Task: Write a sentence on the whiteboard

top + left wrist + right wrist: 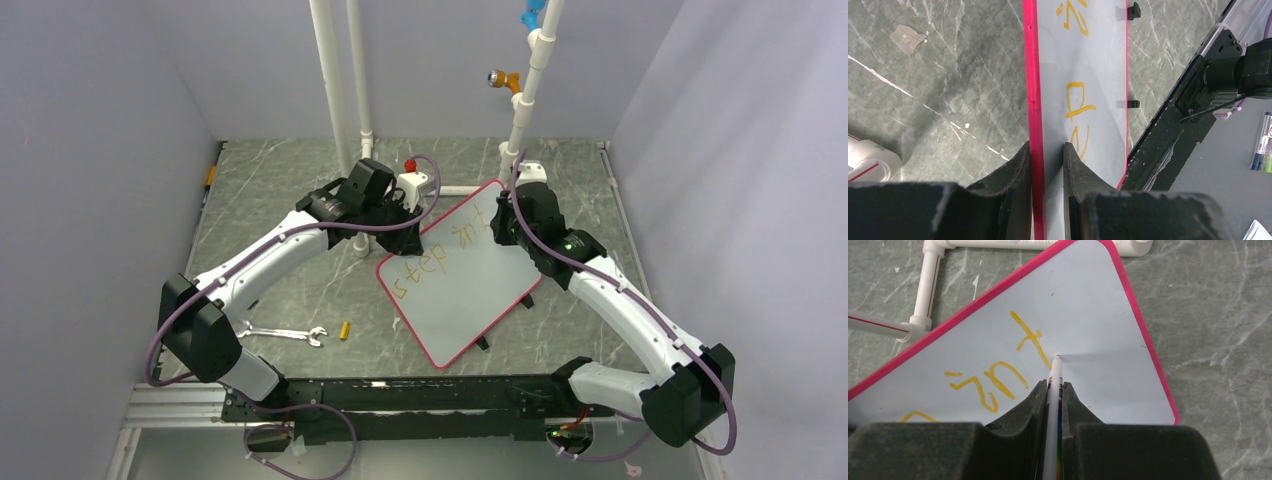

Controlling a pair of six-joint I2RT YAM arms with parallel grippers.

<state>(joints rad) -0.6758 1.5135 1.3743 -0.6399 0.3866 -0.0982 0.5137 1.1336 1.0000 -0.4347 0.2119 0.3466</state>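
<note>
- Left pincer [1047, 165] grasps the whiteboard [1098, 65] by its rim.
- Right pincer [1054, 390] clenches a marker [1055, 371], its tip touching just ahead.
- The sentence [1031, 339] reads "step int"; the remainder seems unwritten.

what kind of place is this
Probably a robot lab test cell: left arm and right arm bolted to a rail at the table edge, plain grey walls boxing it in, a white pipe frame behind.

Whiteboard [465, 290] rim inside left claw [1045, 150]; right claw [1054, 387] above its far corner, marker [1055, 371] tip on board beside sentence [1030, 337]. Wrench [283, 333] on bench [300, 200], well before left claw.
</note>
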